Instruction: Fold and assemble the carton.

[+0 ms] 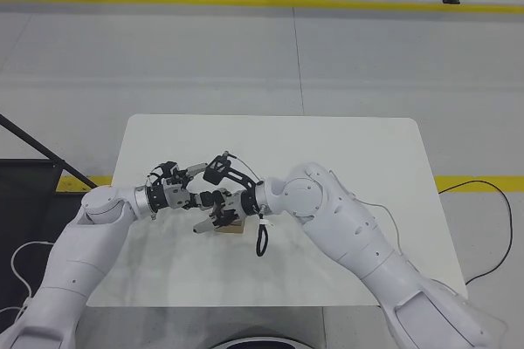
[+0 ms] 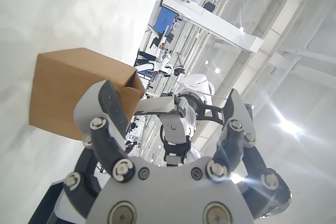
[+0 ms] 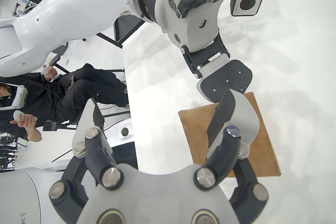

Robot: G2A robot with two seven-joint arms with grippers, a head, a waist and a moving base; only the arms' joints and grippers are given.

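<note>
Top view: I see 2 arms bent inward over the carton (image 1: pixel 233 230). Left gripper (image 2: pixel 170 91) gapes at its open end; right gripper (image 3: pixel 160 107) hangs spread above it.

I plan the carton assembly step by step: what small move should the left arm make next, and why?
Probably close the left end effector on the wall of the carton at its open end. One of its pads sits at that opening, both end effectors are open, and the right end effector only lies a finger over the carton, so nothing grips it.
</note>
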